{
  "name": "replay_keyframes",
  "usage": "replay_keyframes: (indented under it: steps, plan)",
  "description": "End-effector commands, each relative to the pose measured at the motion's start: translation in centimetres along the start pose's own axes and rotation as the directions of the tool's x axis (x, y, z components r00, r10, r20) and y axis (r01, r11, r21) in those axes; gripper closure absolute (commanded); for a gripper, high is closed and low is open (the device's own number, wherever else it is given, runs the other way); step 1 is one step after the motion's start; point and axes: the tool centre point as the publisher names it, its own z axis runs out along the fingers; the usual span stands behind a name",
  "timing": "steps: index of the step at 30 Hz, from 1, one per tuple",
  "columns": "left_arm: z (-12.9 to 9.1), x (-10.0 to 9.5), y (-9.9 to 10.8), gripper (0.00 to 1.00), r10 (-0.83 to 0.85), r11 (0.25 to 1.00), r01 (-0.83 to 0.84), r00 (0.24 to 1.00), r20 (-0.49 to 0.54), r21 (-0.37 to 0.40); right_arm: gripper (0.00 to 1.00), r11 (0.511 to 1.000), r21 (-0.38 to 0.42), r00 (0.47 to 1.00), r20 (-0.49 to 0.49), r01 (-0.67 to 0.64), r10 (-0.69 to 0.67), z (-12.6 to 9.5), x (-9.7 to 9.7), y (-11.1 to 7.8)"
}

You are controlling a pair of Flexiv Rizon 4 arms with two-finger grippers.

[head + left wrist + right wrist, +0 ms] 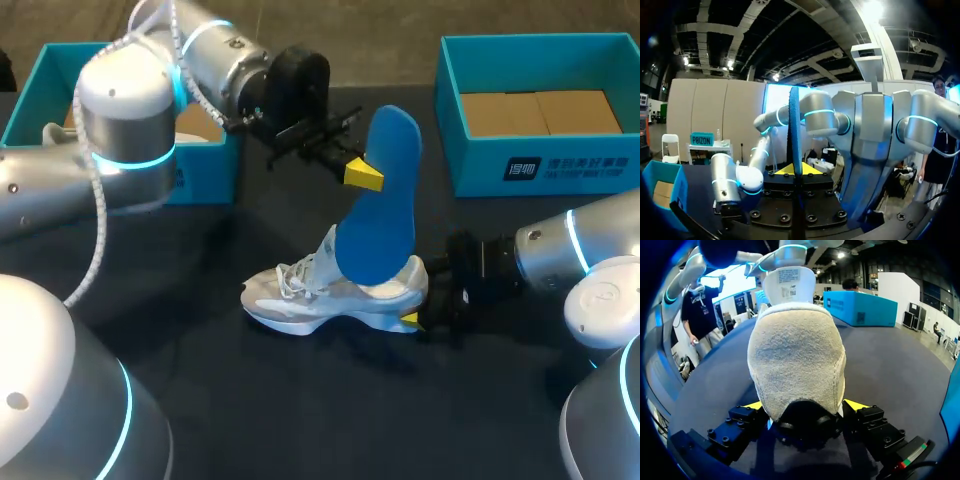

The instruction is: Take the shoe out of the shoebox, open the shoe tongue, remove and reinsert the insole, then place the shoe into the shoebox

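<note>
while the dark bench (300, 410) carried the left shoebox (35, 95) and the right shoebox (560, 170) at its far corners, the white sneaker (310, 300) stood sole-down between them, its heel clenched in the jaws of the right arm (555, 250). the left arm (130, 110) had its jaws gripping the blue insole (385, 190) by its upper half, with the lower end at the sneaker's opening. i judged the bendy insole could buckle or snag there, and a slipping heel grip would let the sneaker tip.

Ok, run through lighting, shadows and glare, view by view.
Head view: even light, a soft shadow on the table under the shoe. Left wrist view: strong glare high above the edge-on insole. Right wrist view: the shoe brightly lit, the right gripper in its shade.
</note>
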Motion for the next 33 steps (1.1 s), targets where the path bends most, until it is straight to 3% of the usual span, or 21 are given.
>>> replay_keyframes:
  steps: [1,10,15,28,33]
  plan:
    - [0.6,1.4,-0.5,1.0,-0.087,0.994,0.08,0.992,0.097,0.072,1.0,1.0,0.003,1.0,0.002,0.0,0.0,0.4,0.1,-0.1]
    - [0.3,3.1,-2.8,1.0,-0.34,0.902,0.261,0.921,0.193,0.343,1.0,1.0,0.003,1.0,0.002,0.0,0.0,0.4,0.1,-0.1]
    - [0.6,4.1,-3.8,1.0,-0.449,0.846,0.335,0.868,0.214,0.416,1.0,1.0,0.003,1.0,0.002,0.0,0.0,0.4,0.1,-0.1]
    - [0.1,4.6,-6.5,1.0,-0.582,0.792,0.484,0.783,0.221,0.373,1.0,1.0,0.003,1.0,0.002,0.0,0.0,0.4,0.1,-0.1]
    - [-0.2,4.4,-6.7,1.0,-0.571,0.803,0.471,0.784,0.243,0.366,1.0,1.0,0.003,1.0,0.002,0.0,0.0,0.4,0.1,-0.1]
